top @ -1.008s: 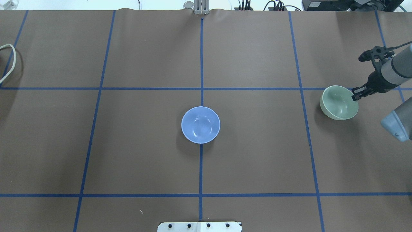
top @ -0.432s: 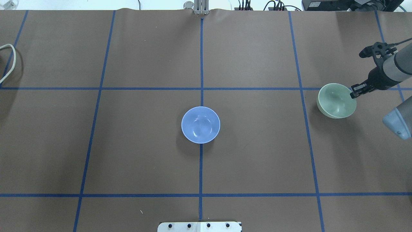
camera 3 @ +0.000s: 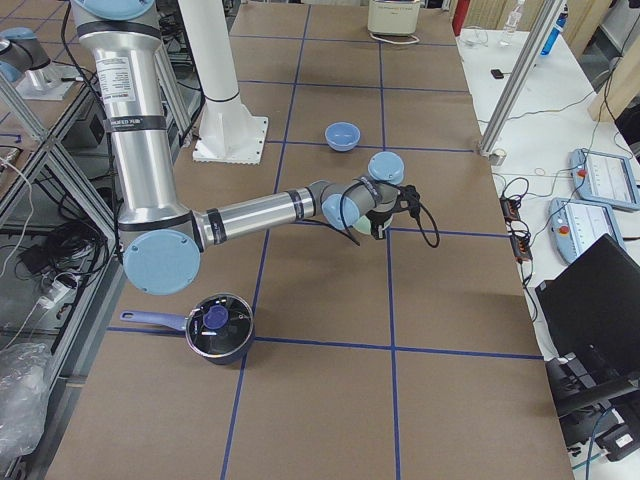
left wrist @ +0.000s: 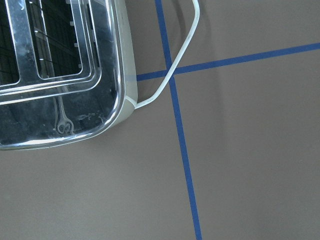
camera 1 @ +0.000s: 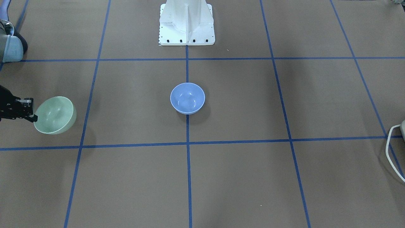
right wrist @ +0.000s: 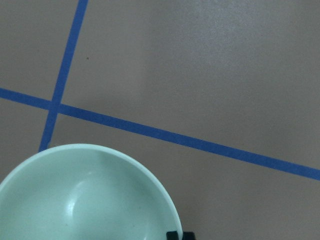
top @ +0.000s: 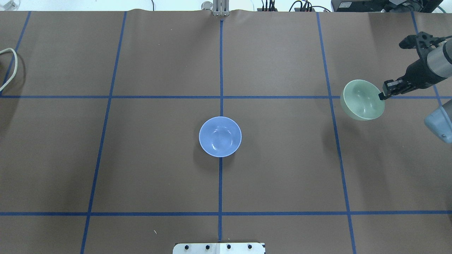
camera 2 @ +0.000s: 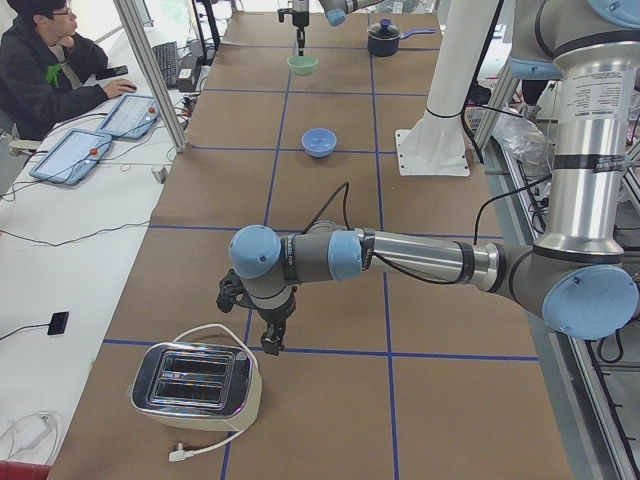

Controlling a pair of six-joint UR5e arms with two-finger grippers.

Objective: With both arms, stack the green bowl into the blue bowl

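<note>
The green bowl (top: 362, 100) hangs tilted above the table at the right, over a blue tape crossing. My right gripper (top: 382, 95) is shut on its right rim; it also shows in the front-facing view (camera 1: 33, 117), with the bowl (camera 1: 54, 115) beside it. The right wrist view shows the green bowl's inside (right wrist: 85, 200). The blue bowl (top: 220, 136) stands upright and empty at the table's centre, on the middle tape line. My left gripper (camera 2: 270, 340) shows only in the exterior left view, pointing down beside a toaster; I cannot tell if it is open.
A chrome toaster (camera 2: 195, 385) with a white cord (top: 10, 67) sits at the table's left end, under the left wrist camera (left wrist: 60, 65). A dark pot with a blue lid knob (camera 3: 220, 325) stands at the right end. The white base stand (camera 1: 186, 22) is at the robot's side.
My right gripper has lifted the green bowl off the table and carried it a little leftward and away from the robot. The blue bowl has not moved.
</note>
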